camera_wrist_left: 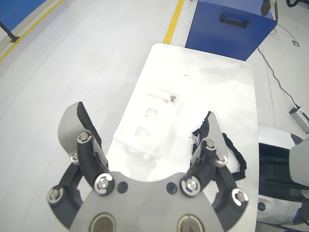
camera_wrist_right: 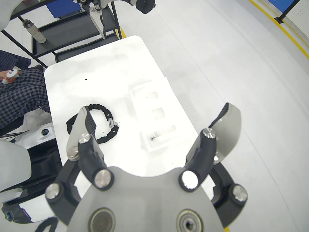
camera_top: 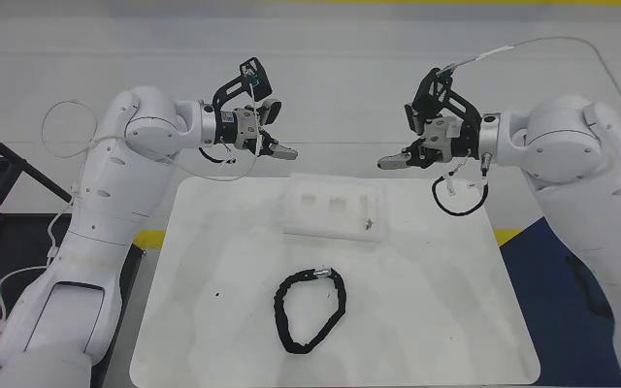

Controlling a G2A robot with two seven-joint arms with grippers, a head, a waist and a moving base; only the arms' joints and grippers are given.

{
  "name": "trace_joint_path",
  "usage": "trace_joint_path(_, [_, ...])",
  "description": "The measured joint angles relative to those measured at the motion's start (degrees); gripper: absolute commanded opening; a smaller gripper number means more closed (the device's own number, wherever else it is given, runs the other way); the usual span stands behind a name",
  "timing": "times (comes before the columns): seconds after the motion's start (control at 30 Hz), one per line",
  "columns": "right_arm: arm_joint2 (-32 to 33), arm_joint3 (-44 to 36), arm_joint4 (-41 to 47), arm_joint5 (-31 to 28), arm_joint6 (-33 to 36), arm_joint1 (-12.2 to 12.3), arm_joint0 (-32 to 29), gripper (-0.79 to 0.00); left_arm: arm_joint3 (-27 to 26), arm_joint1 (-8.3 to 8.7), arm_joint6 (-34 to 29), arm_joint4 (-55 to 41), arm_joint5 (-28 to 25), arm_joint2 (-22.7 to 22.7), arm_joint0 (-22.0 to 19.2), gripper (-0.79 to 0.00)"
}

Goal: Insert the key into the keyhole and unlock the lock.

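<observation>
Blk looped lock (camera_top: 278,312), silver end; small key (camera_top: 369,224).

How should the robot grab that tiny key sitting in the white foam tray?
Probably from straight above: the key sits at the edge of an end recess in the foam tray, so the foam walls block a sideways approach. Pinch whatever part stands proud; it is too small to tell which end. The open right gripper hangs nearer.
</observation>
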Motion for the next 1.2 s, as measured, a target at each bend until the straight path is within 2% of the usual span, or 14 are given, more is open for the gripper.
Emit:
trace_joint_path(0.23, [-1.28, 2.96, -1.32, 1.59, -1.52, -0.28, -2.01, 0.000, 0.00, 0.00, 0.00, 0.00, 0.00, 0.00, 0.00, 0.000])
trace_joint_path(0.5, [-6.41, 9.67, 1.47, 3.91, -2.70, -2.22, -3.13, 0.000, 0.00, 0.00, 0.00, 0.00, 0.00, 0.00, 0.00, 0.000])
trace_joint_path(0.87, [-14.99, 20.82, 6.09, 18.69, 3.26, -6.86, -0.90, 0.000, 0.00, 0.00, 0.00, 0.00, 0.00, 0.00, 0.00, 0.000])
trace_joint_path(1.07, [-19.50, 25.80, 5.34, 26.23, 8.23, -9.61, 0.65, 0.000, 0.00, 0.00, 0.00, 0.00, 0.00, 0.00, 0.00, 0.000])
trace_joint_path(1.2, [-21.45, 28.96, 6.19, 27.63, 8.65, -11.39, 1.21, 0.000, 0.00, 0.00, 0.00, 0.00, 0.00, 0.00, 0.00, 0.000])
